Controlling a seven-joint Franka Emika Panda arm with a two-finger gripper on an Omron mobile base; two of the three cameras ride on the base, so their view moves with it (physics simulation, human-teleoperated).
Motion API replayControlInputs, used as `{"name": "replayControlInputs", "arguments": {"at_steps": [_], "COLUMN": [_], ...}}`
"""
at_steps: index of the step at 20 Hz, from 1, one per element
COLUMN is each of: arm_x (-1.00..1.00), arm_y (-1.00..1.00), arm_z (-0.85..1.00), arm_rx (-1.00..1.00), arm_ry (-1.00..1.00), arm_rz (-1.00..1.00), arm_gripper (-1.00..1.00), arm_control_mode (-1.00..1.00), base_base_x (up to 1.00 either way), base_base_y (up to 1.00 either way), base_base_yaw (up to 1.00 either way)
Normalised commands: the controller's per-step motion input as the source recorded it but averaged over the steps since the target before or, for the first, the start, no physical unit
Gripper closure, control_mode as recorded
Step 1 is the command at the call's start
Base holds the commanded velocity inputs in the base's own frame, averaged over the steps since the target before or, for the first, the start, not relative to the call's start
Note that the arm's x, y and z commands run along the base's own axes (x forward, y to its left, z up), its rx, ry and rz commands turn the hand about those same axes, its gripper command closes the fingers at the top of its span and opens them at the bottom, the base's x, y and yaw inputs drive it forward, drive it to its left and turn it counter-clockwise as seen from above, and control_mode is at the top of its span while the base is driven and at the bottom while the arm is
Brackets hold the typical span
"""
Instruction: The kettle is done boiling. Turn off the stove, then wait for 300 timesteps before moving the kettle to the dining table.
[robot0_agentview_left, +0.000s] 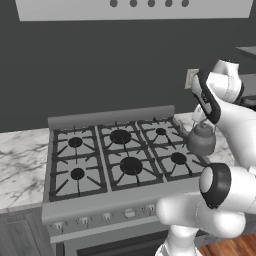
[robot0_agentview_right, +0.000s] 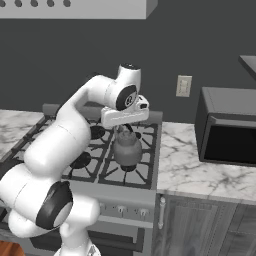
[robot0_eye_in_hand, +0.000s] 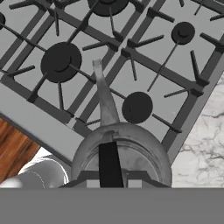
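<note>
Left base view: the kettle (robot0_agentview_left: 202, 139) hangs clear of the stove (robot0_agentview_left: 120, 155) grates, above the stove's right edge, apparently lifted for transfer to the dining table.

Right base view: the gripper (robot0_agentview_right: 123, 127) sits directly over the kettle, near the stove's right burners, jaws nearly closed on its top handle.

Hand view: the kettle's dark handle (robot0_eye_in_hand: 109, 164) runs up between the fingertips; the spout points across the stove.

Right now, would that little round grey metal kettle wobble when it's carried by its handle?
Probably a bit. The small squat grey metal kettle hangs from a thin dark arched handle, so it may swing. Its smooth metal looks stiff and likely slippery.
</note>
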Motion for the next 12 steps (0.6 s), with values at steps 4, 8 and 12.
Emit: {"name": "replayControlInputs", "arguments": {"at_steps": [4,8,12], "arm_x": [-0.10,0.00,-0.13], "arm_y": [0.00,0.00,0.00], "arm_z": [0.21,0.00,0.00], "arm_rx": [0.00,0.00,-0.02], "arm_ry": [0.00,0.00,-0.07], "arm_rz": [0.00,0.00,-0.01], "arm_gripper": [1.00,1.00,1.00], "arm_control_mode": [-1.00,-1.00,1.00], "base_base_x": [0.00,0.00,-0.26], "base_base_y": [0.00,0.00,0.00], "base_base_yaw": [0.00,0.00,-0.05]}}
